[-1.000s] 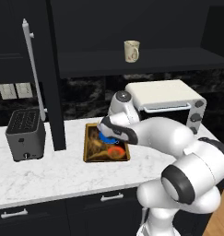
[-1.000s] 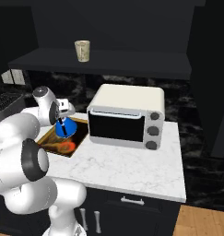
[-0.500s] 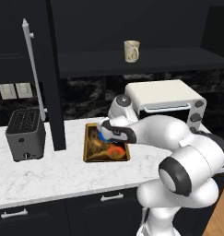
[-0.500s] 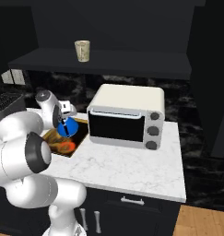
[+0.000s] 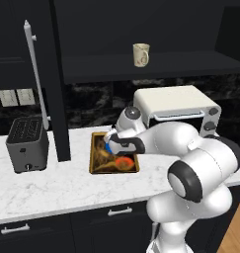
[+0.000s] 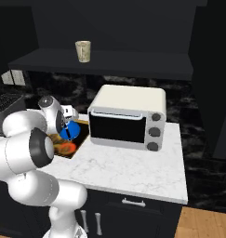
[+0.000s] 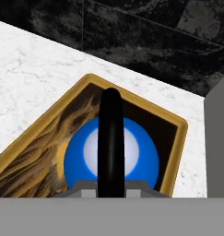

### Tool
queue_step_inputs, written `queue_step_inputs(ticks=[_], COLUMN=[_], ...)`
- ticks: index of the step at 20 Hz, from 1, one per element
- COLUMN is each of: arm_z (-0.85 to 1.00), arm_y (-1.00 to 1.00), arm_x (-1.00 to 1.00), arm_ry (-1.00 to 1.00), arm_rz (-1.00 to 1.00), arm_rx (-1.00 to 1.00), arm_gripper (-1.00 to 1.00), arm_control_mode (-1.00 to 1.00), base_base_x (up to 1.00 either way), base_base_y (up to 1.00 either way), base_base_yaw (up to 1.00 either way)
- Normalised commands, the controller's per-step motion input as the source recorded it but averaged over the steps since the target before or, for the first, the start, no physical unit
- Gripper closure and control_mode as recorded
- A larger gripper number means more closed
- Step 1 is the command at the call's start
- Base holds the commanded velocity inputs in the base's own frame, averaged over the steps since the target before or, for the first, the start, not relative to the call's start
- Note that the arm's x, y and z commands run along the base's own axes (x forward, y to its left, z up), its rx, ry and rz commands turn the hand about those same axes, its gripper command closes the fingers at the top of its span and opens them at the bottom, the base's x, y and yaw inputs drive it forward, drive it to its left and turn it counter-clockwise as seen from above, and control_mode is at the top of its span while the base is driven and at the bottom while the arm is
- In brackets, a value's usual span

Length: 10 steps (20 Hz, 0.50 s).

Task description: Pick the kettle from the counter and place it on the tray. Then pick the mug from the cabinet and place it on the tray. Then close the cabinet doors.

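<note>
Hand view, straight down on kettle (image 7: 111,156): blue dome over far corner of tray (image 7: 175,152), black arched handle rising toward lens, claw (image 7: 111,186) pinched narrowly on that handle. Whether base touches tray surface, impossible to tell. Seen from left base view, claw (image 5: 113,143) low over tray (image 5: 94,158) on marble counter (image 5: 52,190), kettle (image 5: 110,147) largely hidden behind wrist, orange-red patch of tray's picture showing just in front. Grey toaster (image 5: 26,143) on counter well left of tray; white toaster oven (image 5: 176,106) just right of it, behind arm. Cream mug (image 5: 140,54) upright on shelf of open cabinet (image 5: 141,69), well above tray. Cabinet door (image 5: 55,79) swung open edge-on between toaster and tray, silver bar handle (image 5: 35,74) beside it. From right base view, kettle (image 6: 70,131) a blue disc beside wrist, at end of tray (image 6: 82,128) nearest oven (image 6: 128,118); mug (image 6: 83,51) on shelf above.
</note>
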Motion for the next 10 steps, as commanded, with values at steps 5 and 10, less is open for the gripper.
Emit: queue_step_inputs(ticks=[5,10], arm_z=[-0.09,-0.03], arm_y=[0.00,0.00], arm_x=[0.22,0.26], arm_ry=[0.00,-0.02], arm_rz=[0.00,0.00], arm_rx=[0.00,0.02], arm_gripper=[1.00,1.00], arm_control_mode=[-1.00,-1.00], base_base_x=[0.00,0.00], base_base_y=[0.00,0.00], base_base_yaw=[0.00,0.00])
